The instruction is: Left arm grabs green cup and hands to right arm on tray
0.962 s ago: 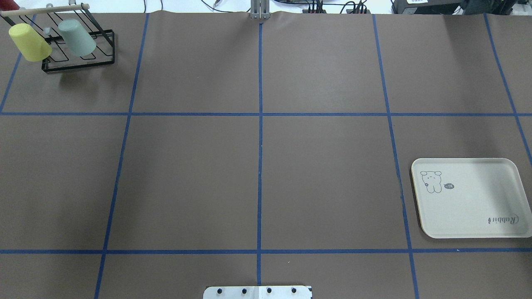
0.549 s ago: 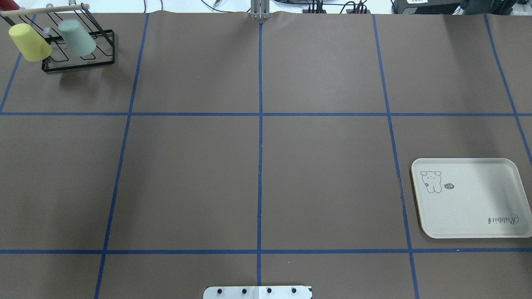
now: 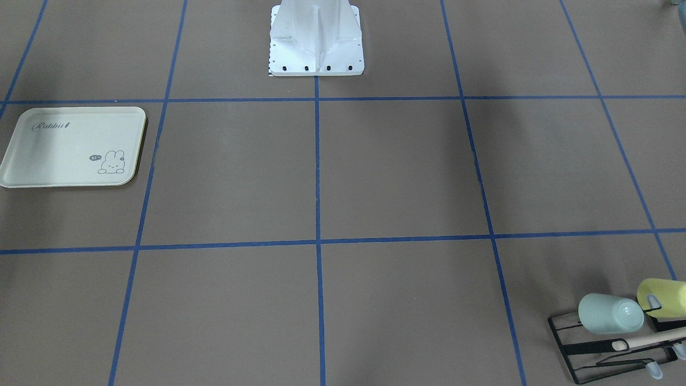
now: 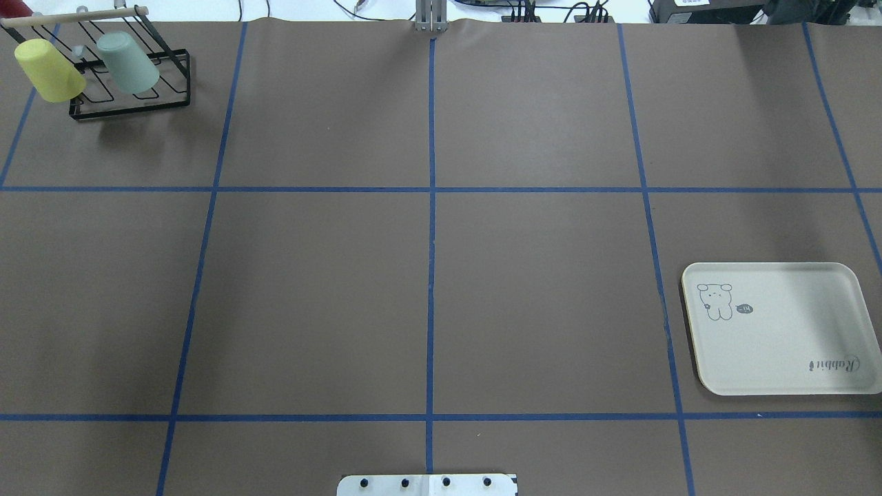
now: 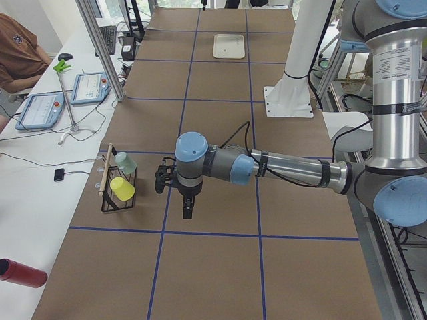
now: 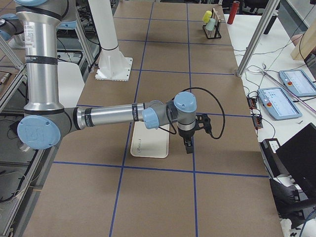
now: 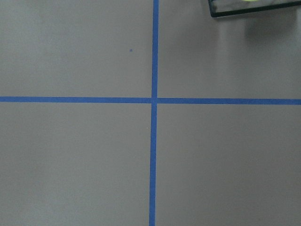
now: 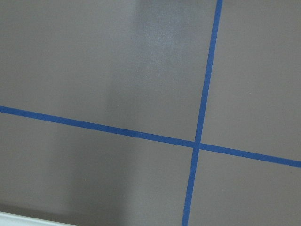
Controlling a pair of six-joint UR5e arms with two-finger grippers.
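Observation:
The green cup (image 4: pixel 127 63) hangs tilted on a peg of the black wire rack (image 4: pixel 131 110) at the table's far left corner, beside a yellow cup (image 4: pixel 48 70). It also shows in the front view (image 3: pixel 611 313). The cream tray (image 4: pixel 778 331) lies empty at the near right. Neither gripper shows in the overhead or front views. In the left side view my left gripper (image 5: pixel 188 210) hangs above the table, a short way from the rack (image 5: pixel 117 200). In the right side view my right gripper (image 6: pixel 188 147) hangs beside the tray (image 6: pixel 148 143). I cannot tell whether either is open or shut.
Blue tape lines divide the brown table into squares. The robot's white base plate (image 4: pixel 427 485) is at the near middle edge. The left wrist view catches a corner of the rack (image 7: pixel 244 12). Operators' tablets (image 5: pixel 40 110) lie on a side bench.

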